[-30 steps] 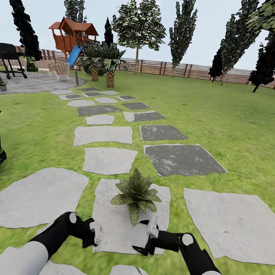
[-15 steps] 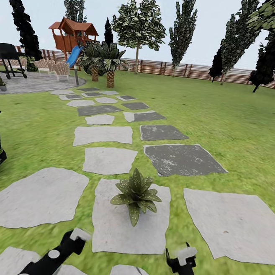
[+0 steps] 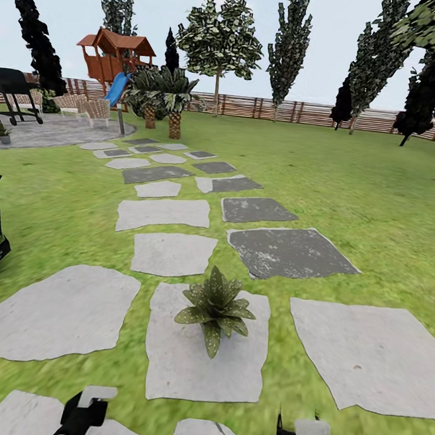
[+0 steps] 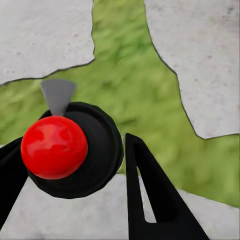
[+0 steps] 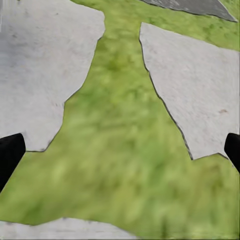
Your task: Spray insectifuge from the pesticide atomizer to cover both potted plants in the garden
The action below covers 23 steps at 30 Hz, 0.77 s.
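Both grippers sit low above the stepping stones: the left gripper (image 4: 70,165) has its fingers spread around a black disc (image 4: 100,150) topped by a red ball (image 4: 54,147), contact unclear; the right gripper (image 5: 120,152) is wide open, empty over grass (image 5: 120,165). One potted plant (image 3: 215,307), leaves flecked whitish, stands on the stone (image 3: 184,360) ahead; another (image 3: 1,132) stands on the far patio (image 3: 39,130).

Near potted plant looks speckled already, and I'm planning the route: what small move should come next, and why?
Probably turn the base left toward the far potted plant on the patio. The near potted plant already carries whitish specks on its leaves, the far one is too small to judge, and the right gripper hangs open over grass.
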{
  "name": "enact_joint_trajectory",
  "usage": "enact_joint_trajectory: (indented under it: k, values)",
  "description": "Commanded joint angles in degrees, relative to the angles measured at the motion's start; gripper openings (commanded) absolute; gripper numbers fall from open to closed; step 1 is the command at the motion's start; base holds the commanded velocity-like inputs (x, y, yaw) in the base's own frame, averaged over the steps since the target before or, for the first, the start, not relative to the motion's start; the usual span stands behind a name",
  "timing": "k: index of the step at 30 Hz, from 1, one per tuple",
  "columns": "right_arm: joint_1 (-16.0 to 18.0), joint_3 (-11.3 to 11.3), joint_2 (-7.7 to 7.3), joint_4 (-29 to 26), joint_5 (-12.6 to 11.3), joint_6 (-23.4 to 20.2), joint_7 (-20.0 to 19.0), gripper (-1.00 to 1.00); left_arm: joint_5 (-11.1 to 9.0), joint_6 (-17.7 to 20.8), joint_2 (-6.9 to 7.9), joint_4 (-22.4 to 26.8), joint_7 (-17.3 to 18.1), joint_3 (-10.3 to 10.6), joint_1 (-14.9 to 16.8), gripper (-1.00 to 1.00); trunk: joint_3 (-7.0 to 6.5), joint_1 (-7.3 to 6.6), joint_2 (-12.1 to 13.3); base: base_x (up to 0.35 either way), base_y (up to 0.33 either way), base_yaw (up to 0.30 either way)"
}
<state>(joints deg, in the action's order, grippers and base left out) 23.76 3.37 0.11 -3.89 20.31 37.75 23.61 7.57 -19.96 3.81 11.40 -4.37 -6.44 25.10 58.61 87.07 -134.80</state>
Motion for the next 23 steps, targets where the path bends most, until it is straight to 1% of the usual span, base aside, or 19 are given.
enact_joint_trajectory:
  k: [1, 4, 8, 12, 23]
  values:
    - [0.01, 0.32, 0.04, 1.24, 0.61, 0.07, 0.3, 1.0, 0.62, -0.24, 0.06, -0.06, -0.26, -0.33, -0.01, -1.0, 0.04, -0.01, -0.02, 0.0, 0.0, 0.0]
    - [-0.24, 0.32, 0.05, 2.41, 0.61, -0.07, 0.3, 1.0, 0.65, -0.26, 0.29, -0.14, -0.36, -0.29, -0.05, -1.0, 0.04, -0.01, -0.02, 0.0, 0.0, 0.0]
    - [-2.13, 0.32, -0.01, 2.5, 0.61, -0.12, 0.3, 1.0, 0.69, -0.26, 0.38, -0.15, -0.37, -0.32, -0.05, -1.0, 0.04, -0.01, -0.02, 0.0, 0.0, 0.0]
    - [-3.01, 0.32, -0.02, 2.52, 0.61, -0.13, 0.3, 1.0, 0.69, -0.26, 0.47, -0.08, -0.38, -0.31, -0.05, -1.0, 0.04, -0.01, -0.02, 0.0, 0.0, 0.0]
    - [-3.25, 0.32, -0.02, 2.49, 0.61, -0.13, 0.3, 1.0, 0.76, -0.26, 0.49, 0.71, -0.36, -0.16, -0.05, -1.0, 0.04, -0.01, -0.02, 0.0, 0.0, 0.0]
